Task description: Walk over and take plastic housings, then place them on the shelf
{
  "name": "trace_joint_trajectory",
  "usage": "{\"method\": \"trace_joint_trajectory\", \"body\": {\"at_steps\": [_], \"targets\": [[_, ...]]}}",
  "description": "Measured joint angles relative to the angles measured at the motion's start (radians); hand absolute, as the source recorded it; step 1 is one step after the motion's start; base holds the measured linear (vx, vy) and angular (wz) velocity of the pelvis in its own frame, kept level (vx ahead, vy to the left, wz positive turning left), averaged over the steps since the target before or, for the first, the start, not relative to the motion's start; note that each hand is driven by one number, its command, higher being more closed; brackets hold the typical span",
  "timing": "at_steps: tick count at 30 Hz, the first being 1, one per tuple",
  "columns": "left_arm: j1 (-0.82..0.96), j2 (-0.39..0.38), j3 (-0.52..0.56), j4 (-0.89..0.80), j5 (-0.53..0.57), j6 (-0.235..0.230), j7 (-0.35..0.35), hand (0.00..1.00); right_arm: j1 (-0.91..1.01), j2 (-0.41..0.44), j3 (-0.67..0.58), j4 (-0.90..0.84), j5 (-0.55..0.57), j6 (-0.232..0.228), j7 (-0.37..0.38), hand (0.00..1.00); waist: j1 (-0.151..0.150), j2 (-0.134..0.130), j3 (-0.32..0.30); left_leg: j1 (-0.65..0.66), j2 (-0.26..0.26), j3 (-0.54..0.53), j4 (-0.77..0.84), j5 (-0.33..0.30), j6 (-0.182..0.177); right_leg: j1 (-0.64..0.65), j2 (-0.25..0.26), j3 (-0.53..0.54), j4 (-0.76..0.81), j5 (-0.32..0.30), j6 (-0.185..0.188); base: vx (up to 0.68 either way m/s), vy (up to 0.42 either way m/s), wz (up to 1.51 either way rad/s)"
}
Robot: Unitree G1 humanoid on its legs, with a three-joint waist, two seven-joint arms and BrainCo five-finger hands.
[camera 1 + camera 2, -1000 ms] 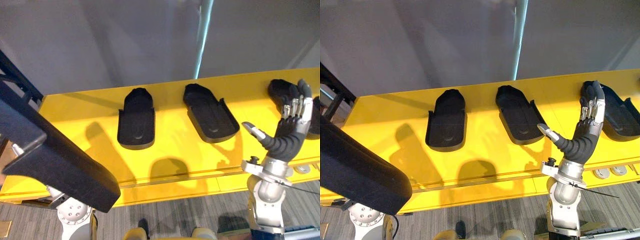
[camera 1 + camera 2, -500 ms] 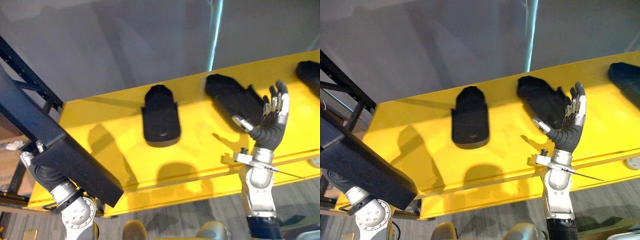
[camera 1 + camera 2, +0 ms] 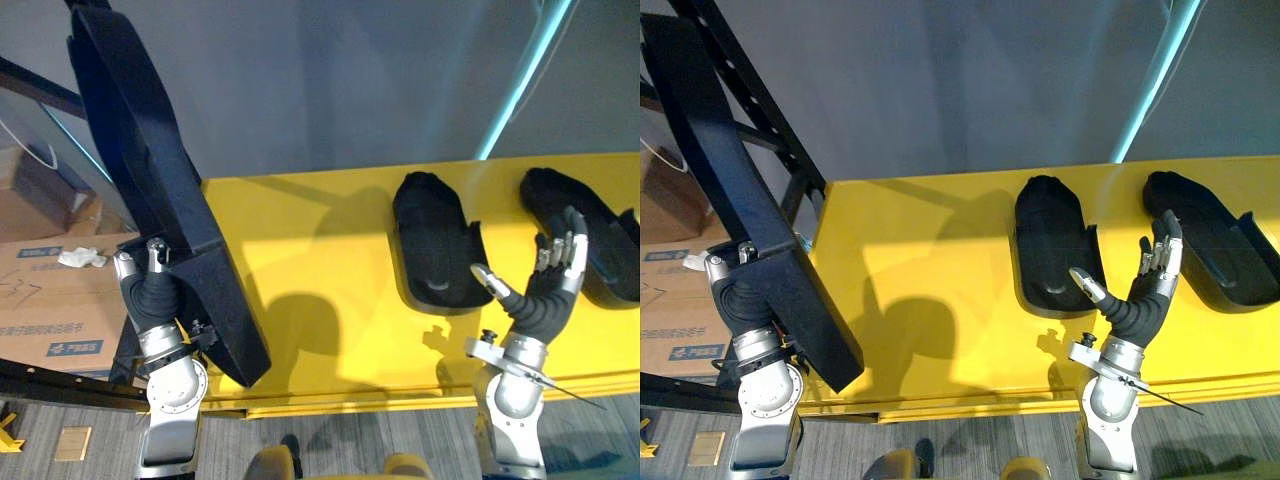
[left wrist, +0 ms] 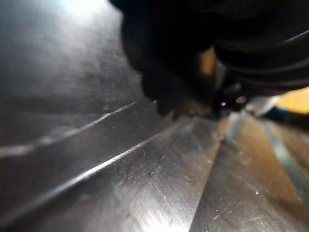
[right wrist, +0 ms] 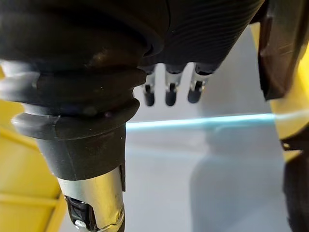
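Observation:
My left hand (image 3: 148,292) is shut on a long black plastic housing (image 3: 150,170), which stands steeply tilted over the left end of the yellow shelf (image 3: 320,280); its dark inner surface (image 4: 120,159) fills the left wrist view. Two more black housings (image 3: 432,240) (image 3: 585,230) lie flat on the shelf to the right. My right hand (image 3: 550,290) is raised, open, fingers straight, in front of the left part of the right-hand one of those two and touching neither. The right hand's fingers (image 5: 169,92) hang free in its wrist view.
A black metal rack frame (image 3: 750,110) rises at the left behind the held housing. Cardboard boxes (image 3: 50,300) sit on the floor to the left of the shelf. A grey wall with a teal strip (image 3: 515,80) stands behind the shelf.
The camera has swung left, so the shelf housings sit further right in the picture. The held housing has tipped from low and slanted to steeply upright. My right hand stays open and raised.

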Motion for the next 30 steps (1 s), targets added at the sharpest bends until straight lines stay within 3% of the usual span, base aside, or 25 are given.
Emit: {"method": "trace_joint_trajectory", "body": {"at_steps": [3, 6, 8, 14, 15, 17, 24, 26, 30], "targets": [[-0.001, 0.014, 0.009, -0.037, 0.028, 0.006, -0.002, 1.00, -0.048, -0.048, 0.001, -0.070, 0.002, 0.006, 0.020, 0.00, 0.007, 0.010, -0.007, 0.023, 0.019, 0.021, -0.076, 0.038, -0.012, -0.026, 0.015, 0.030, -0.002, 0.020, -0.025, -0.03, -0.030, -0.19], [-0.014, 0.048, 0.018, -0.042, 0.049, 0.077, -0.039, 1.00, -0.083, -0.082, 0.002, -0.108, 0.006, 0.034, 0.050, 0.00, 0.002, 0.011, -0.007, 0.053, 0.027, 0.036, -0.134, 0.066, -0.018, -0.032, 0.024, 0.048, -0.012, 0.033, -0.026, -0.03, -0.018, -0.22], [-0.034, 0.079, 0.019, -0.030, 0.066, 0.143, -0.062, 1.00, -0.082, -0.091, 0.002, -0.110, 0.018, 0.048, 0.067, 0.00, -0.001, 0.012, -0.007, 0.071, 0.027, 0.055, -0.160, 0.082, -0.018, -0.033, 0.025, 0.064, -0.015, 0.039, -0.027, -0.04, 0.002, -0.17], [-0.185, 0.207, -0.002, 0.177, 0.196, 0.476, -0.193, 1.00, -0.071, -0.111, 0.003, -0.140, 0.068, 0.108, 0.108, 0.00, -0.027, 0.016, -0.007, 0.087, 0.016, 0.071, -0.218, 0.126, -0.007, -0.035, 0.020, 0.069, -0.044, 0.064, -0.024, -0.08, 0.018, -0.06], [-0.189, 0.210, -0.004, 0.184, 0.196, 0.485, -0.200, 1.00, -0.070, -0.112, 0.003, -0.143, 0.072, 0.109, 0.110, 0.00, -0.027, 0.017, -0.007, 0.088, 0.014, 0.072, -0.220, 0.128, -0.006, -0.035, 0.020, 0.069, -0.045, 0.064, -0.024, -0.06, 0.006, -0.01], [-0.214, 0.212, -0.011, 0.233, 0.202, 0.563, -0.243, 1.00, -0.067, -0.119, 0.005, -0.146, 0.077, 0.120, 0.114, 0.00, -0.042, 0.024, -0.002, 0.088, 0.001, 0.074, -0.234, 0.142, 0.001, -0.036, 0.012, 0.069, -0.053, 0.066, -0.021, -0.10, 0.023, 0.02], [-0.354, 0.272, -0.033, 0.374, 0.203, 0.673, -0.317, 1.00, -0.047, -0.123, 0.004, -0.146, 0.076, 0.122, 0.123, 0.00, -0.054, 0.039, 0.009, 0.105, -0.001, 0.085, -0.307, 0.193, -0.001, -0.051, 0.015, 0.078, -0.054, 0.068, -0.017, -0.07, 0.008, -0.03], [-0.389, 0.290, -0.045, 0.429, 0.203, 0.703, -0.358, 1.00, -0.047, -0.137, 0.004, -0.146, 0.077, 0.124, 0.130, 0.00, -0.070, 0.048, 0.014, 0.108, 0.000, 0.091, -0.308, 0.195, -0.001, -0.051, 0.015, 0.087, -0.054, 0.071, -0.012, -0.03, 0.004, -0.07], [-0.411, 0.291, -0.052, 0.497, 0.200, 0.713, -0.401, 1.00, -0.047, -0.152, 0.002, -0.146, 0.079, 0.129, 0.137, 0.00, -0.081, 0.059, 0.020, 0.112, 0.000, 0.110, -0.309, 0.195, -0.001, -0.057, 0.016, 0.102, -0.055, 0.075, -0.006, -0.01, 0.010, -0.13]]}}
